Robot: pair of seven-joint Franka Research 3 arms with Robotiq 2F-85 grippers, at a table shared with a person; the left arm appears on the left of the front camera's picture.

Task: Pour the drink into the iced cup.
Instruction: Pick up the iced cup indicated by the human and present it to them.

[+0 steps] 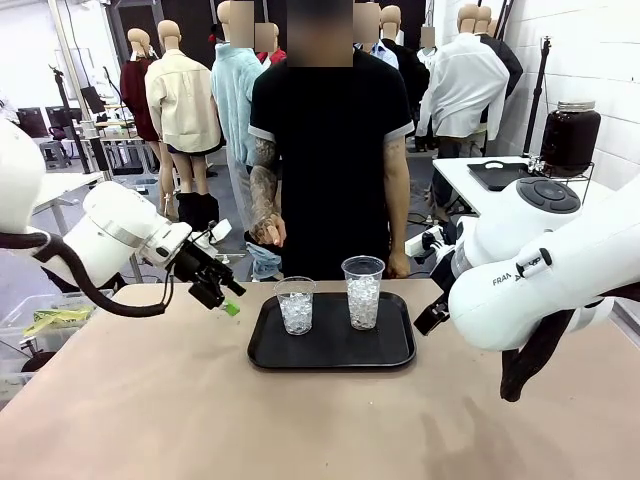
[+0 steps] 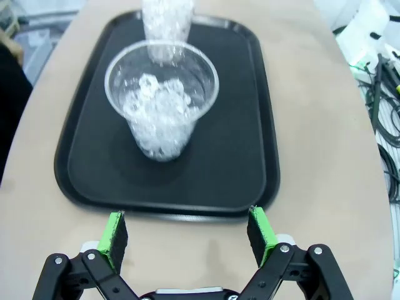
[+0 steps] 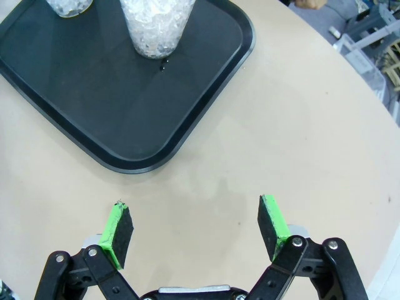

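Observation:
Two clear iced cups stand on a black tray (image 1: pixel 390 350): a shorter one (image 1: pixel 295 305) on the left and a taller one (image 1: pixel 363 292) packed with ice on the right. My left gripper (image 1: pixel 228 298) hovers open just left of the tray, level with the shorter cup (image 2: pixel 161 106). Its wrist view has the taller cup (image 2: pixel 165 25) behind, and the open left gripper (image 2: pixel 190 237) sits just short of the tray edge (image 2: pixel 256 156). My right gripper (image 3: pixel 197 231) is open over bare table beside the tray (image 3: pixel 94 112), with the taller cup (image 3: pixel 156 25) ahead. The drink is out of view.
A person in a black shirt (image 1: pixel 330 150) stands at the far edge behind the tray, hands down. A jar of dark contents (image 1: pixel 570 135) stands on a white side table at the back right. The tan table (image 1: pixel 200 420) has open room in front of the tray.

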